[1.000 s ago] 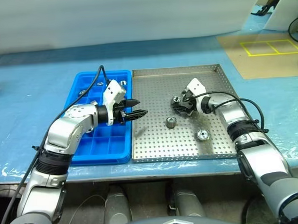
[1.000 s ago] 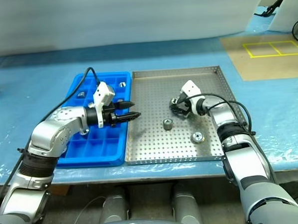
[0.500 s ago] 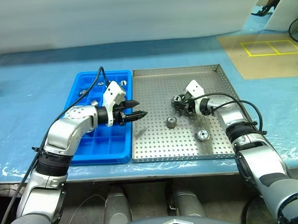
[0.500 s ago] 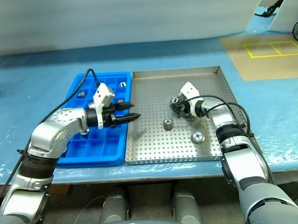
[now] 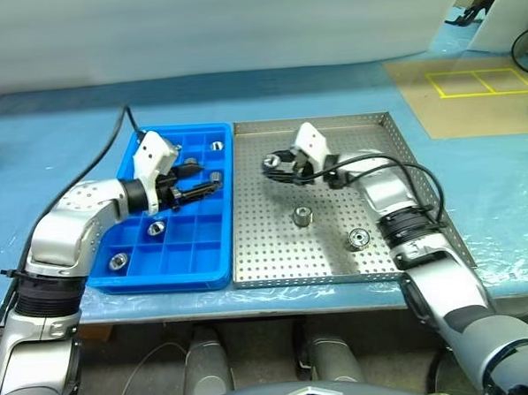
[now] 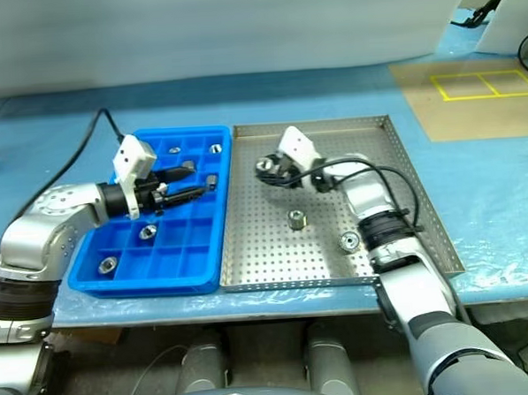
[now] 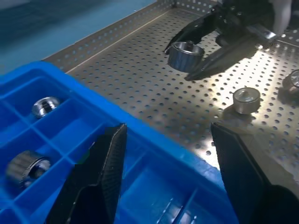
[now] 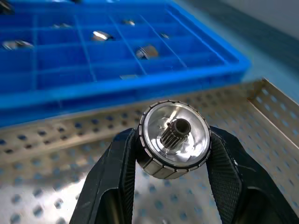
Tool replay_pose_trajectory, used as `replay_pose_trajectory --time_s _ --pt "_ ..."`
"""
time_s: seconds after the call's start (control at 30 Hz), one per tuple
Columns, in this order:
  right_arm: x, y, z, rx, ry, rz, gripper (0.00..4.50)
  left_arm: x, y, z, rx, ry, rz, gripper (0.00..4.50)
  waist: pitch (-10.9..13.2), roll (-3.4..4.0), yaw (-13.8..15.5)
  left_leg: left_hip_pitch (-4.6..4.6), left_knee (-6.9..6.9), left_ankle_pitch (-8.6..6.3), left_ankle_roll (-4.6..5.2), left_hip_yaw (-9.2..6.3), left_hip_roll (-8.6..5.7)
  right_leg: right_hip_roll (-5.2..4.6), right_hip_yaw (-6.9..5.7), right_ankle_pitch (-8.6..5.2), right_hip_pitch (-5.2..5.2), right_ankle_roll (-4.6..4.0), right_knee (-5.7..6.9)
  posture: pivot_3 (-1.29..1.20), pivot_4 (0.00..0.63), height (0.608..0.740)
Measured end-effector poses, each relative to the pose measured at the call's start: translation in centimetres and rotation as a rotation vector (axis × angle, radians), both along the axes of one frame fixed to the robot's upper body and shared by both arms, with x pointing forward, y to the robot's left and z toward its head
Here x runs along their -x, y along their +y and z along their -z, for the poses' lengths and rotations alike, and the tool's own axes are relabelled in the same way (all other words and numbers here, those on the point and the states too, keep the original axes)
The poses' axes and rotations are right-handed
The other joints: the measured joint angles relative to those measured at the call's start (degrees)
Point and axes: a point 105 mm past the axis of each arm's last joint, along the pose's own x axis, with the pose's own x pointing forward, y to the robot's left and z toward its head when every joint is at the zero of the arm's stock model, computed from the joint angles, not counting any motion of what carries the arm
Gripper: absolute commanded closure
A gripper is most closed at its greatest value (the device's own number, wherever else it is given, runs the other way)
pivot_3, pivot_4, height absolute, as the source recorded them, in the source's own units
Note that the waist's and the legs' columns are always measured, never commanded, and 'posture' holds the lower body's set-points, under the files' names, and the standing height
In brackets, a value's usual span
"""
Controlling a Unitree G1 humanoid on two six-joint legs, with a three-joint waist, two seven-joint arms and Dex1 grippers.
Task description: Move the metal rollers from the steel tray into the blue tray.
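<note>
While clamped between the two fingers of the right gripper (image 8: pixel 172 161), one metal roller (image 8: pixel 172 139) hung clear above the perforated floor of the steel tray (image 5: pixel 373 254), toward that tray's far-left corner. Right gripper: jaws closed on this roller, pressing its ribbed sides. Left gripper (image 5: pixel 198 180): jaws apart, nothing between them, poised over the far half of the blue tray (image 5: pixel 162 274), tips toward its right edge.

Remaining rollers on the steel tray: one upright near the centre (image 5: pixel 303 217); one nearer the front-right corner (image 5: pixel 359 238), well apart from the first.

Rollers seated in separate compartments of the blue tray: one near the front-left corner (image 5: pixel 118 260), one mid-tray (image 5: pixel 156 228), others along the far edge (image 5: pixel 216 146).
</note>
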Motion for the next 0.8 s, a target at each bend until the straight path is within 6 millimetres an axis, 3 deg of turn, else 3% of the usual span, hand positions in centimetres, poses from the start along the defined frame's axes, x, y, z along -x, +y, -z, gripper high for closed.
replay_pose_trajectory --time_s 0.17,0.33,0.63,0.8 --pt "1.1 4.7 0.2 -0.016 0.018 -0.118 2.74 0.4 2.4 0.3 0.0 0.0 -0.109 1.48 0.01 -0.02 0.99 -0.05 -0.17 0.01 -0.02 -0.03 0.01 -0.03 -0.12 0.0 -0.01 -0.01 -0.13 0.14 0.15 0.74" --pt "1.1 7.1 0.0 -0.02 0.012 -0.166 2.74 1.5 4.2 0.0 -0.009 -0.015 -0.187 1.48 0.03 -0.02 2.0 -0.08 -0.43 0.04 -0.08 -0.04 0.01 -0.07 -0.21 0.0 0.0 -0.02 -0.3 0.18 0.15 0.74" --pt "0.7 7.0 1.6 0.023 0.041 -0.164 2.74 2.5 4.8 0.1 -0.002 -0.003 -0.239 1.48 0.03 -0.02 3.31 -0.12 -0.68 0.1 -0.18 -0.11 0.03 -0.06 -0.35 -0.03 0.0 -0.08 -0.43 0.19 0.15 0.74" --pt "2.7 6.0 1.1 0.016 0.058 -0.287 2.74 2.5 4.7 0.1 -0.002 -0.002 -0.244 1.48 0.02 -0.03 3.38 -0.11 -0.69 0.11 -0.18 -0.12 0.03 -0.04 -0.36 -0.03 0.01 -0.07 -0.47 0.18 0.15 0.74"
